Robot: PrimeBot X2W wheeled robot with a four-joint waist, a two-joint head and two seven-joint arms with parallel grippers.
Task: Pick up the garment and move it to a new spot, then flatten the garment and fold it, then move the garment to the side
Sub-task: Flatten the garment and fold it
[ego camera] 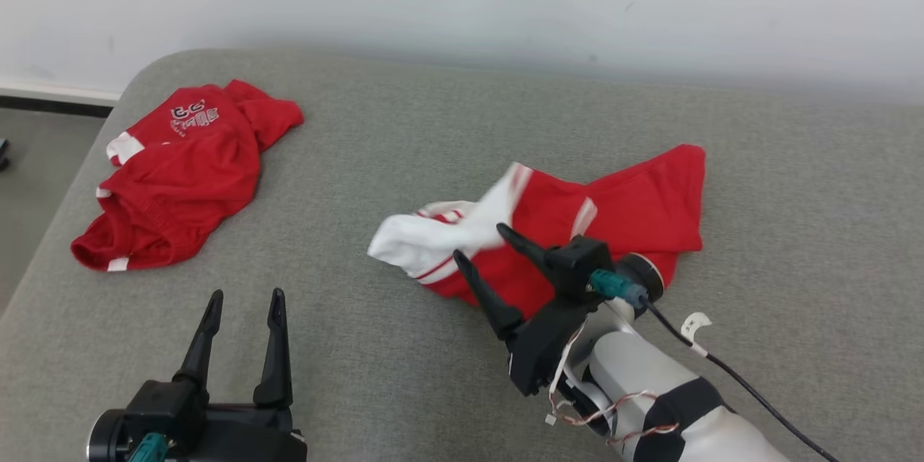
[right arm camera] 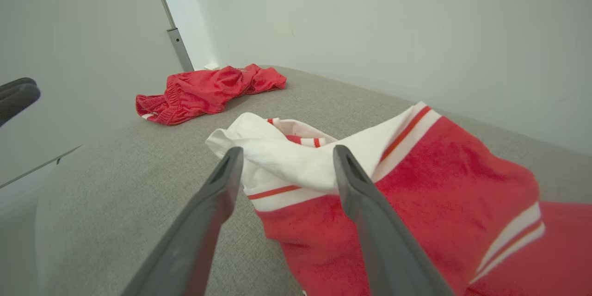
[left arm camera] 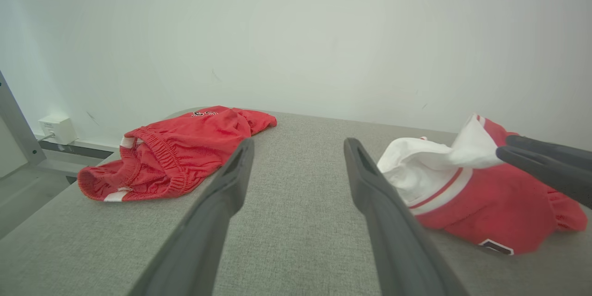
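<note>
The garment (ego camera: 621, 209), a red top with white striped sleeves, lies crumpled right of centre on the grey padded surface (ego camera: 433, 123). My right gripper (ego camera: 478, 242) stands open at its near left edge. A raised, blurred white sleeve (ego camera: 498, 206) sits just beyond the fingertips. In the right wrist view the right gripper (right arm camera: 286, 151) has its jaws spread, with the white cloth of the garment (right arm camera: 416, 180) past them and nothing clamped. My left gripper (ego camera: 246, 294) is open at the lower left, well clear of the cloth. The left wrist view shows the left gripper (left arm camera: 299, 141), the garment (left arm camera: 481, 203) and the right gripper (left arm camera: 502, 152).
A second red piece, shorts with a white logo (ego camera: 180, 173), lies bunched at the far left of the surface, also seen as shorts (left arm camera: 180, 152) and shorts (right arm camera: 208, 90). A pale wall backs the surface. The floor drops away past the left edge (ego camera: 43, 231). A black cable (ego camera: 729, 375) trails from my right wrist.
</note>
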